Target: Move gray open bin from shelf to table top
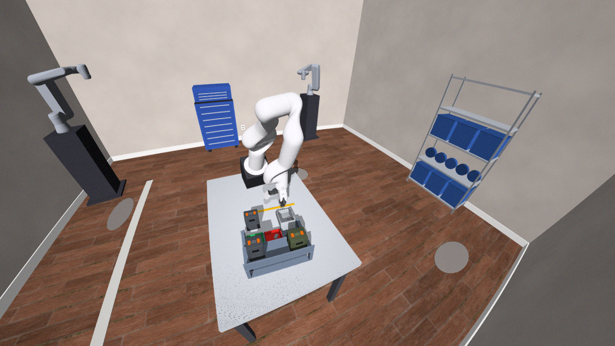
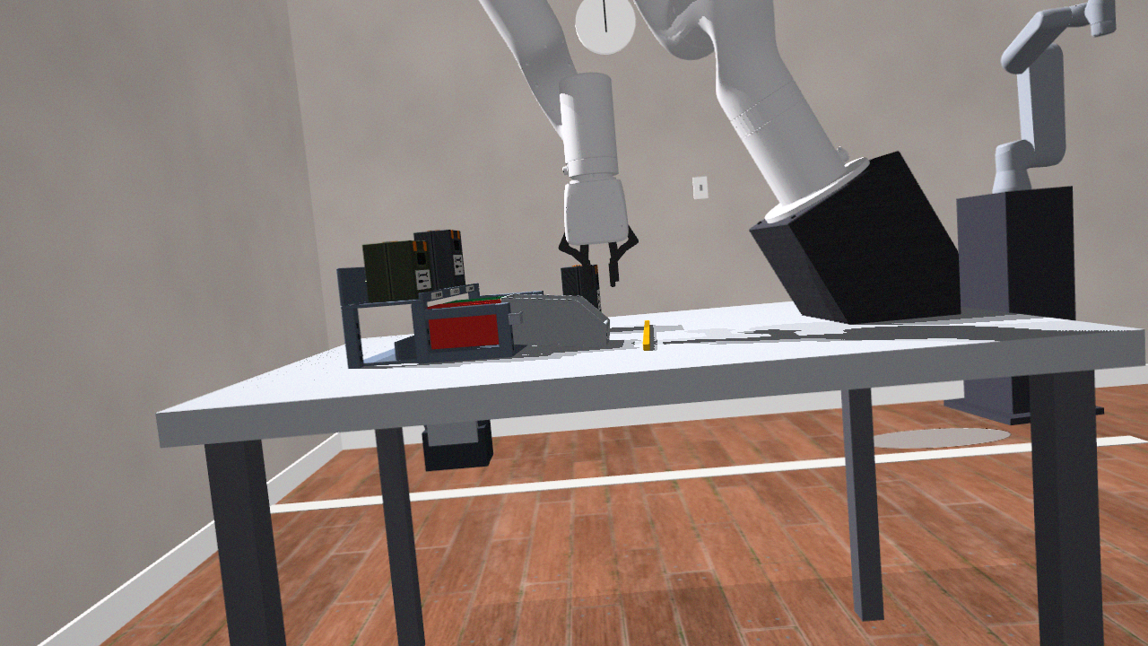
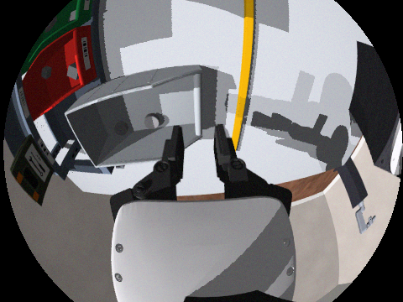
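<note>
Relative to the gray open bin (image 1: 285, 218) (image 2: 558, 321) (image 3: 138, 113), the gripper (image 1: 282, 202) (image 2: 600, 271) (image 3: 198, 136) is hovering above its front end, fingers standing partly open, holding nothing. The bin is sitting on the table (image 1: 232, 284) (image 2: 642, 371) before the shelf (image 1: 279, 257) (image 2: 353, 337).

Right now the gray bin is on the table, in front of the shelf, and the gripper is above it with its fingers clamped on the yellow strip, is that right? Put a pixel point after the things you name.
Not quite: the gripper (image 1: 282, 203) (image 2: 600, 281) (image 3: 198, 136) is not clamped on the yellow strip (image 1: 275, 207) (image 2: 647, 336) (image 3: 244, 80). The exterior view shows its fingertips up in the air, with the strip lower down on the table. The rest I leave as you said it.
</note>
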Controlling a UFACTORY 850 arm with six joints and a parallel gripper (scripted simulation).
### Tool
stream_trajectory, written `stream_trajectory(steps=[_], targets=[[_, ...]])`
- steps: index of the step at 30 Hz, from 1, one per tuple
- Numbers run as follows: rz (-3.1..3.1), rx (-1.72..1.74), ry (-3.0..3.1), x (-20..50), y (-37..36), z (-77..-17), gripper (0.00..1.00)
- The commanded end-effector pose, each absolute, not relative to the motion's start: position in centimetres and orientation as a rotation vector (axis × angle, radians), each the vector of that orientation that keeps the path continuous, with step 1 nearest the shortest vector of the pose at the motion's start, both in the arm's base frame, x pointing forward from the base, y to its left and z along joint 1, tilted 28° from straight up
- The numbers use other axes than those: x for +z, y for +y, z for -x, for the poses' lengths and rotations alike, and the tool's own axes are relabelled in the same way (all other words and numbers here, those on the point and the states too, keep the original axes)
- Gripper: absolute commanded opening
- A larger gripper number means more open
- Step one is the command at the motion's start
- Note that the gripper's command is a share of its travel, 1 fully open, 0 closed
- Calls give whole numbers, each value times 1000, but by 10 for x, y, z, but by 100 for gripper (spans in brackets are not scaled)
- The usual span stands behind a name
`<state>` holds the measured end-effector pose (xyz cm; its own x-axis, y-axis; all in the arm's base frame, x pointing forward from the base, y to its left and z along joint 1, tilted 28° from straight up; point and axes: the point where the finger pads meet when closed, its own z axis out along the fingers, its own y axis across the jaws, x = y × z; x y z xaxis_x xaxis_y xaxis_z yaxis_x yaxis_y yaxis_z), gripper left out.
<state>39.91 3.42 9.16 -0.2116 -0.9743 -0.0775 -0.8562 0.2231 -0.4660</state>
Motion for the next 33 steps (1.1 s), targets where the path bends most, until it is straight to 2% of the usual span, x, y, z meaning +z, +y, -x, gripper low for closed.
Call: stream_trajectory(steps=[1,4,16,21,33], targets=[[1699,-463,2149,103,31,-410,33],[1699,-463,2149,120,26,-427,33],[1699,-463,2149,120,26,-427,33],[1699,-463,2149,148,18,-454,33],[1699,-463,2149,148,18,-454,33]])
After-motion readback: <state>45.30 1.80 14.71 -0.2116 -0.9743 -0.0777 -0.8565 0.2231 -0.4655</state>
